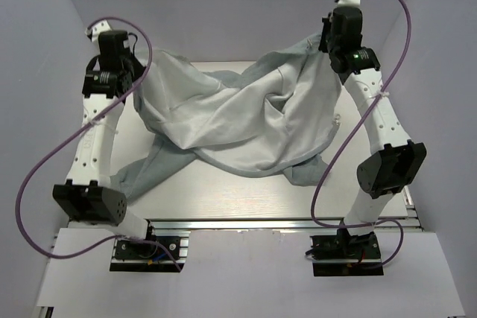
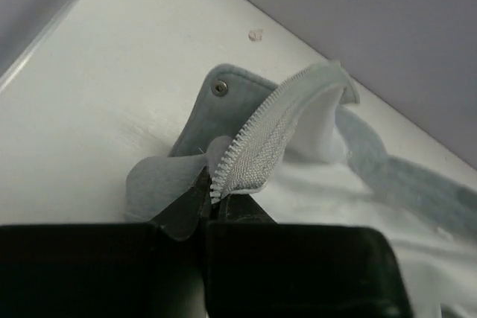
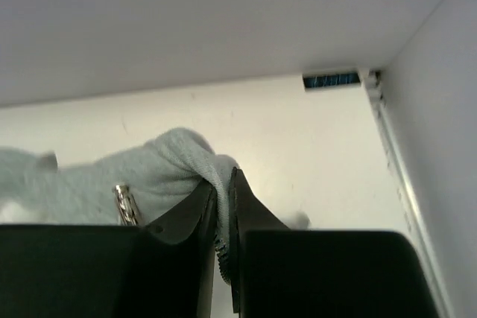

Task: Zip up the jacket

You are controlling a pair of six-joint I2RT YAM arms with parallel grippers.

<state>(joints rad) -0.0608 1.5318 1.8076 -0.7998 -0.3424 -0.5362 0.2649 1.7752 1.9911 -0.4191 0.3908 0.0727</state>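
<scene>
The light grey jacket (image 1: 238, 121) hangs twisted and bunched between my two arms above the table, its paler lining showing. My left gripper (image 1: 128, 72) is shut on one front edge at the far left. In the left wrist view the jaws (image 2: 215, 197) pinch the end of the zipper tape (image 2: 261, 139), with its teeth showing and a snap button (image 2: 219, 88) beyond. My right gripper (image 1: 326, 41) is shut on the other edge at the far right. In the right wrist view the jacket fabric (image 3: 168, 161) and zipper teeth run between the fingers (image 3: 223, 188), and a metal zipper pull (image 3: 125, 205) sits just left.
The metal table (image 1: 223, 195) lies under the jacket, with one sleeve (image 1: 145, 173) trailing to the near left. White walls close in on the left, right and back. Purple cables (image 1: 45, 176) loop beside both arms.
</scene>
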